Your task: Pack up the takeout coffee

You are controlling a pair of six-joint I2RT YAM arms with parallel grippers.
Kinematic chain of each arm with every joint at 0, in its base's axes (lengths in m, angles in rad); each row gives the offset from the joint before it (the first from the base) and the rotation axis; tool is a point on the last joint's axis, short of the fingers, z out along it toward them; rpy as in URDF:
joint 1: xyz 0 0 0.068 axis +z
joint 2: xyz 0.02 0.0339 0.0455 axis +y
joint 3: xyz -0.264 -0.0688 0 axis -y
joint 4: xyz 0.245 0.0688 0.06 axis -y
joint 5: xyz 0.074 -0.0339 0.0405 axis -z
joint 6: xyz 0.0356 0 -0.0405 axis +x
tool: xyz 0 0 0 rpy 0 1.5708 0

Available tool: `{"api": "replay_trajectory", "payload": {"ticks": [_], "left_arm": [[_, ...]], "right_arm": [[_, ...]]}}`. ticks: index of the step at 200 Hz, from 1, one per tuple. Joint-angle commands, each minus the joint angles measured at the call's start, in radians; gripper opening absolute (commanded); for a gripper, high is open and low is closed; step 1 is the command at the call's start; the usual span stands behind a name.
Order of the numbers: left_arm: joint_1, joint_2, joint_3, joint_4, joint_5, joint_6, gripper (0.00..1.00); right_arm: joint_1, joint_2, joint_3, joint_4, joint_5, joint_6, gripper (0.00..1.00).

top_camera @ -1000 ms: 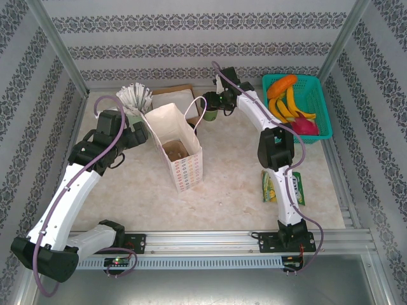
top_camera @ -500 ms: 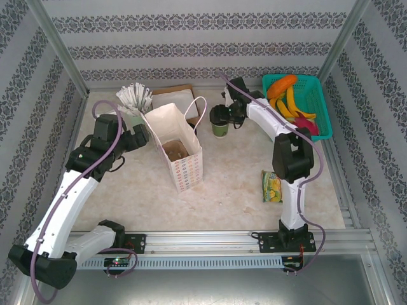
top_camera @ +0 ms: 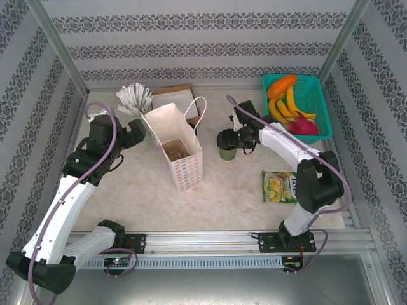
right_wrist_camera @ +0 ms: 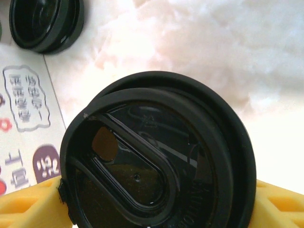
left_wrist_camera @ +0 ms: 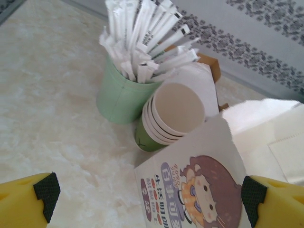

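The takeout coffee (top_camera: 227, 147), a dark green cup under a black lid (right_wrist_camera: 152, 156), is held upright just right of the open white paper bag (top_camera: 179, 147). My right gripper (top_camera: 239, 140) is shut on it, and yellow fingers (right_wrist_camera: 28, 205) press the cup from both sides below the lid. In the right wrist view the bag's printed side (right_wrist_camera: 23, 133) stands at the left. My left gripper (top_camera: 131, 133) hovers open at the bag's left side, nothing between its black pads (left_wrist_camera: 43, 189). The bag's cartoon face (left_wrist_camera: 199, 185) is close before it.
A pale green cup of white wrapped sticks (left_wrist_camera: 121, 97) and a stack of cream paper cups (left_wrist_camera: 172, 114) stand behind the bag's left. A loose black lid (right_wrist_camera: 45, 23) lies beyond the coffee. A teal fruit basket (top_camera: 321, 105) sits back right, a snack packet (top_camera: 283, 187) front right.
The right arm has carried the coffee from the back of the table forward and rightward, alongside the bag. The left gripper has shifted slightly, still open.
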Motion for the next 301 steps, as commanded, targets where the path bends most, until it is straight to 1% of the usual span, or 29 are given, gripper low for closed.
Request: {"api": "replay_trajectory", "payload": {"ticks": [1,24,85,110,147,176,199,213,240,281,301], "left_arm": [[0.013,-0.01,0.0,0.01,-0.06,-0.061,1.0],[0.014,-0.031,-0.031,0.057,-0.016,-0.041,1.0],[0.013,-0.057,-0.045,0.056,-0.039,-0.054,1.0],[0.013,-0.056,-0.047,0.06,-0.037,-0.061,1.0],[0.013,-0.052,-0.053,0.069,-0.034,-0.066,1.0],[0.013,-0.047,-0.052,0.075,-0.023,-0.068,1.0],[0.013,-0.047,-0.059,0.072,-0.026,-0.07,1.0],[0.014,-0.046,-0.062,0.07,-0.037,-0.074,1.0],[0.014,-0.048,-0.067,0.069,-0.053,-0.077,1.0],[0.014,-0.054,-0.074,0.076,-0.053,-0.063,1.0],[0.013,-0.056,-0.083,0.096,-0.039,-0.05,1.0]], "right_arm": [[0.013,-0.087,-0.08,-0.015,-0.009,0.024,0.77],[0.028,-0.165,-0.16,0.0,-0.022,0.037,0.77],[0.065,-0.33,-0.334,0.051,-0.05,0.041,0.79],[0.074,-0.354,-0.365,0.052,-0.052,0.036,0.79],[0.083,-0.366,-0.385,0.054,-0.022,0.031,0.82],[0.084,-0.375,-0.371,0.047,-0.028,0.02,0.89],[0.084,-0.379,-0.337,0.019,-0.008,0.022,0.92],[0.084,-0.372,-0.311,-0.006,0.01,0.04,0.98],[0.084,-0.323,-0.243,-0.107,0.086,0.109,0.98],[0.11,-0.22,-0.115,-0.267,0.095,0.17,0.98],[0.108,-0.179,-0.065,-0.315,0.045,0.208,0.98]]}}
